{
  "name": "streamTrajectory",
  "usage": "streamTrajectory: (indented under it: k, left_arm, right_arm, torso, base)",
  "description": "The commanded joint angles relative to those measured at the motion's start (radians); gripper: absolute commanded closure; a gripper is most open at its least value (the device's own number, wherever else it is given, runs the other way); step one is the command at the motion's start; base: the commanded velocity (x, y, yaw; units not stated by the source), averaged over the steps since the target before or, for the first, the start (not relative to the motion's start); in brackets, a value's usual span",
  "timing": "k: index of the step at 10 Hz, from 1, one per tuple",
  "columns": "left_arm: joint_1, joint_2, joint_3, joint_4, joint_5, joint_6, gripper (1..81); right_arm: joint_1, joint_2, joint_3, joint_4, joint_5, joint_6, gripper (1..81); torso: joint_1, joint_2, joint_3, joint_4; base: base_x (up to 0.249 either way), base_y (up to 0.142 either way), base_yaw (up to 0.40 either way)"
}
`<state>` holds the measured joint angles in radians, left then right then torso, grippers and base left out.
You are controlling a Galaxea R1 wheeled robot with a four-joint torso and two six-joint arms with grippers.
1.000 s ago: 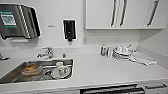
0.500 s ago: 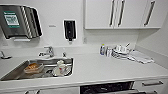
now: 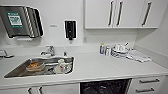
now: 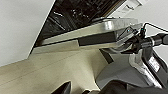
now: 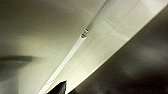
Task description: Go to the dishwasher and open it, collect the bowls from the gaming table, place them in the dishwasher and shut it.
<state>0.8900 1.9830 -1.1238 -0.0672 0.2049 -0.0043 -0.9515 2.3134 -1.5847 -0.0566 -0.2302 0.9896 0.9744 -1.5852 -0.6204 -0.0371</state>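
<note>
1. The dishwasher (image 3: 105,87) is being seen under the white counter (image 3: 100,67), right of the sink (image 3: 37,67); its dark inside is being shown, so it is judged already open
2. In the left wrist view its door (image 4: 82,37) is being held lowered and tilted, the dark rack space (image 4: 80,15) exposed above it, presumably ready for loading
3. Dishes (image 3: 120,50) are being kept stacked on the counter near the wall, a cloth (image 3: 138,56) just beside them
4. Whether either pincer is apart or together cannot be told
5. Bowl collection is judged not yet done
</note>
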Motion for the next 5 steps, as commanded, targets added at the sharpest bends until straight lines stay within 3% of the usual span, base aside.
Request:
streamTrajectory:
  k: [1, 5]
  left_arm:
    - [-0.096, -0.028, 0.027, 0.003, 0.024, 0.001, 1.0]
    - [-0.085, -0.012, 0.016, 0.004, 0.024, 0.003, 1.0]
  right_arm:
    - [0.044, 0.102, -0.076, -0.055, -0.126, -0.043, 1.0]
    - [0.021, 0.134, -0.107, -0.068, -0.121, -0.045, 1.0]
  torso:
    - [0.000, 0.000, 0.000, 0.000]
    - [0.000, 0.000, 0.000, 0.000]
  base:
    - [-0.077, 0.000, 0.000]
    - [-0.077, 0.000, 0.000]
